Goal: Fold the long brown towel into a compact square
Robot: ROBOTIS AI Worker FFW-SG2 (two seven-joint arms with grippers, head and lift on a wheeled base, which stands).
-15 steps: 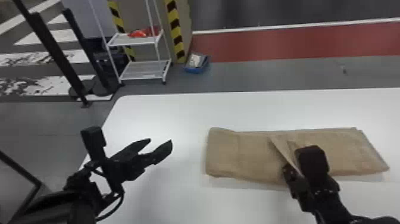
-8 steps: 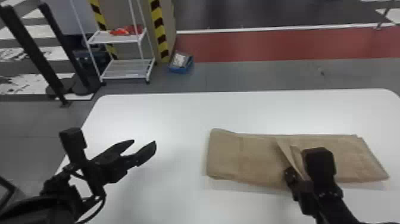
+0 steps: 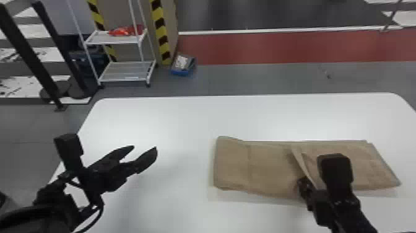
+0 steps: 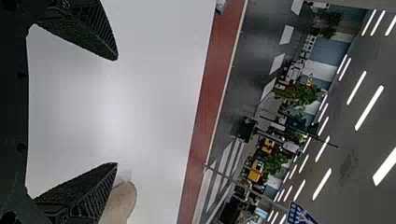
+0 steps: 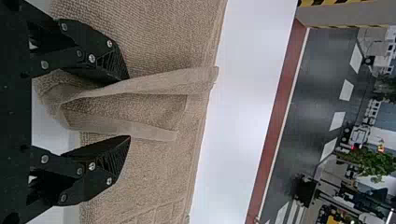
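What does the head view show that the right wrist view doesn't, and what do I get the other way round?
Head view: the left gripper, jaws parted, off to the left of the towel; the white rack and the blue bin on the floor.

Right wrist view: the parted jaws of the right gripper with their ridged inner faces, the towel's weave, and a leafy plant in the room behind.

Both: the towel with its raised flap, the white table and the red floor strip.
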